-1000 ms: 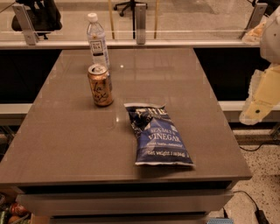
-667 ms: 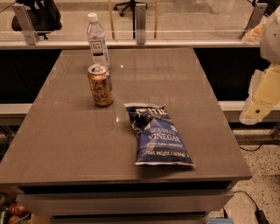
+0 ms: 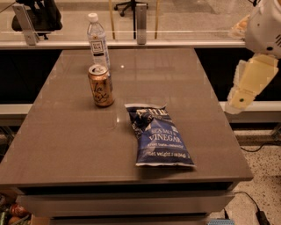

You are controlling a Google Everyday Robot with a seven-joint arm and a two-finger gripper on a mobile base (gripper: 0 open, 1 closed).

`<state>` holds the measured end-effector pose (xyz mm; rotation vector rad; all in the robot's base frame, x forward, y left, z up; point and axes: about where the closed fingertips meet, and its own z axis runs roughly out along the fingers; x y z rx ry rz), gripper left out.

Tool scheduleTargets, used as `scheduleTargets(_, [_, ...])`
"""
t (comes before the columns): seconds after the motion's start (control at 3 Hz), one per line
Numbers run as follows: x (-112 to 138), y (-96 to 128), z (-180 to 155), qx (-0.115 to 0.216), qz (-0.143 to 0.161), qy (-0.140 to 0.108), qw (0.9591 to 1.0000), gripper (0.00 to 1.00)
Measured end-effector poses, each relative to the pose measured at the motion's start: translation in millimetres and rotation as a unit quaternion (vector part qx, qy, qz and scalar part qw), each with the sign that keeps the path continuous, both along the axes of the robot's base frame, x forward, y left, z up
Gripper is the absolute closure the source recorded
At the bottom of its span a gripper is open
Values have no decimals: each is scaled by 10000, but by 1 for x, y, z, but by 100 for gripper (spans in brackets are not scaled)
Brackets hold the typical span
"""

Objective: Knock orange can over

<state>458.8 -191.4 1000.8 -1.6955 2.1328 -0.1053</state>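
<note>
Nearest, the front edge of the grey-brown surface (image 3: 66,145), with a lower shelf lip beneath; down at the right, speckled floor (image 3: 268,171) and a dark cable (image 3: 251,203) trailing across it; next back, a dark blue crisp bag (image 3: 159,136); lies flat on the front-right part of the surface, white lettering reading VINEGAR facing up, crumpled top end pointing toward the far side; farther back and left of the bag, the orange can (image 3: 100,85); stands upright on the left-centre of the surface, silver top up, dark cursive lettering on its side, near the bag's top corner yet apart from it; just behind the can, a clear water bottle (image 3: 98,41) with a white cap and a white label; stands upright, taller than the can, very close to it, contact between the two impossible to judge. Past the right edge of the surface, at about the can's height in the view, the pincer (image 3: 239,97); cream-coloured, hangs slanting down and leftward from a white arm joint (image 3: 268,26) in the upper right corner; well apart from the can and from the bag; spread wide open. Farthest, a pale rail (image 3: 184,44) along the back edge with metal posts; beyond it, the wheeled base of an office chair (image 3: 130,5).
</note>
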Motion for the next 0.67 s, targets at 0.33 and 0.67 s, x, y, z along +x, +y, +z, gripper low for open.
scheduleTargets(0.33, [17,26,0,190,305,-6,9994,0])
scheduleTargets(0.67, [31,55,-3,417,524,34,9977,0])
